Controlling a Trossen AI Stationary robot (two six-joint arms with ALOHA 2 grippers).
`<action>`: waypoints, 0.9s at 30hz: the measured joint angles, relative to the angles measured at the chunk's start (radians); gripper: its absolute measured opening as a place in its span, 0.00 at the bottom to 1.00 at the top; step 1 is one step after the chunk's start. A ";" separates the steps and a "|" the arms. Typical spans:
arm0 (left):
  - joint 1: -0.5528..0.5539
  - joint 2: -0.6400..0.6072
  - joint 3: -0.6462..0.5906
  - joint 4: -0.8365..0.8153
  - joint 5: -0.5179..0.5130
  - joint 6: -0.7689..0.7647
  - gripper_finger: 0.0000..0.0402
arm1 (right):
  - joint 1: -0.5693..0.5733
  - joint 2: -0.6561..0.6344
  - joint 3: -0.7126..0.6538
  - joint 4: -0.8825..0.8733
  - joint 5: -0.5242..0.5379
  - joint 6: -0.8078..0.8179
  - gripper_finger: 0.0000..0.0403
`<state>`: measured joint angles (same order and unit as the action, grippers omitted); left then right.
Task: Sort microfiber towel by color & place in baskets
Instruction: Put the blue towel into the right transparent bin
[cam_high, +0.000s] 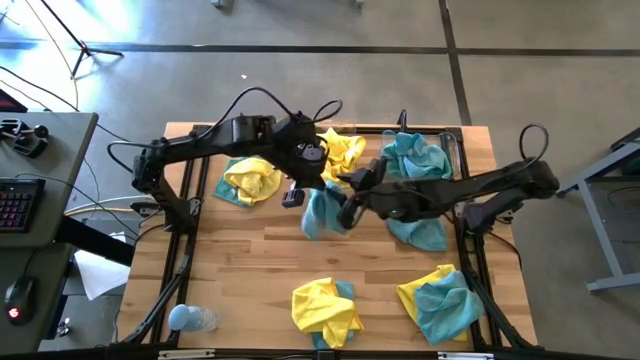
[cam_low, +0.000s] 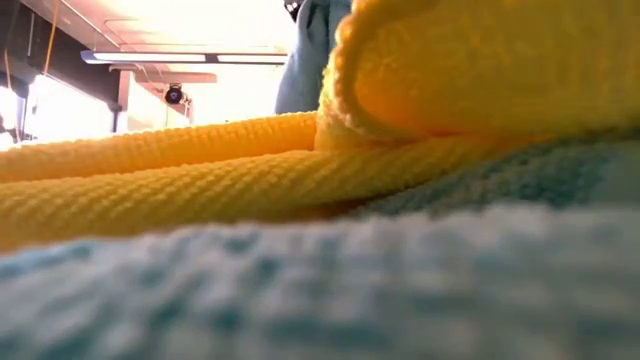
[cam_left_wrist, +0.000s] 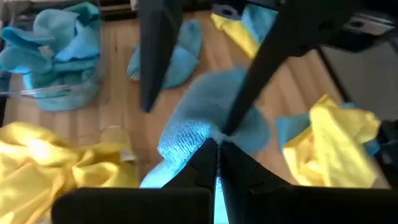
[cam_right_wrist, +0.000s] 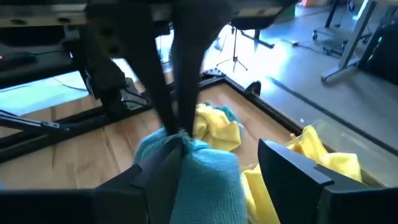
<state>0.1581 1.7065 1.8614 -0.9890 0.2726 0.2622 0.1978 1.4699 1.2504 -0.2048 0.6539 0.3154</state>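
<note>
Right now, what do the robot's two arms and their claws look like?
Both arms are dark, nearly black, built of slim jointed links. Loose black cables loop above the left arm and off the right arm near its shoulder. Each ends in a claw with two flat, dark, blade-like fingers: left claw, right claw. No markings are legible.

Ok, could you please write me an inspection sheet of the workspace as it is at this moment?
Surface: wooden table, no damage seen.
Job's things: teal towel held above the table; yellow towels in one basket; teal towels in the other basket; loose yellow towel; loose teal cloth; two mixed piles at the near edge.
Clutter: pale blue bottle lying near a corner.
Grippers: left gripper, fingers shut on the teal towel; right gripper, fingers open around it.
Cables: black loops over both arms.
Surroundings: desk with keyboard; concrete floor.
</note>
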 joint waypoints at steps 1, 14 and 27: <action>0.009 0.002 0.003 -0.006 -0.003 0.014 0.00 | -0.005 0.016 0.000 0.006 -0.008 0.006 0.53; 0.076 -0.029 0.013 0.109 0.147 0.027 0.00 | -0.019 0.123 -0.001 0.129 -0.035 0.050 0.52; 0.078 -0.027 0.013 0.117 0.159 0.003 0.01 | -0.023 0.128 -0.001 0.141 -0.046 0.048 0.03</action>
<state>0.2363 1.6798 1.8748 -0.8723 0.4313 0.2649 0.1745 1.5982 1.2495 -0.0639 0.6084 0.3629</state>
